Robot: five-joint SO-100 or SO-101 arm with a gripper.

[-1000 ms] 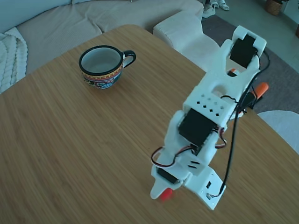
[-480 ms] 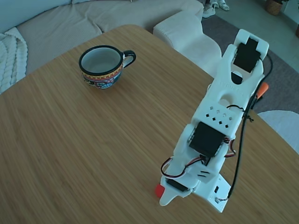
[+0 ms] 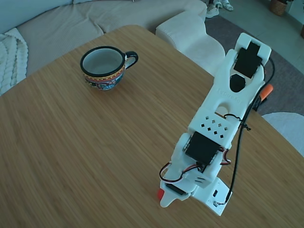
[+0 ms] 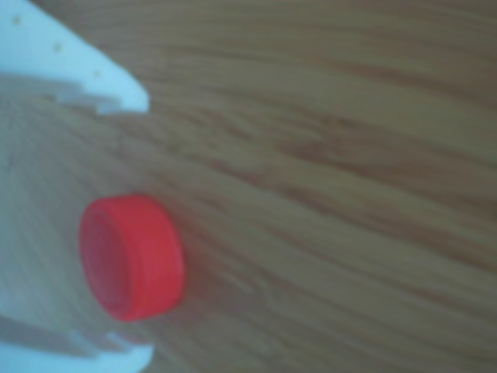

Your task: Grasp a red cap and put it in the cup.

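Fixed view: arm stretched low | gripper (image 3: 164, 195) open around red cap (image 4: 130, 257)

1. In the fixed view the gripper (image 3: 167, 198) sits low over the wooden table (image 3: 71, 142), with bare wood on all sides of it.
2. The cup (image 3: 102, 67) stands well apart, up and left of the gripper, with bare table between.
3. In the other view the red cap (image 4: 132, 256) lies between the white fingers (image 4: 70, 62); open wood lies beyond their tips.

End effector (image 3: 164, 197) low, jaws apart.
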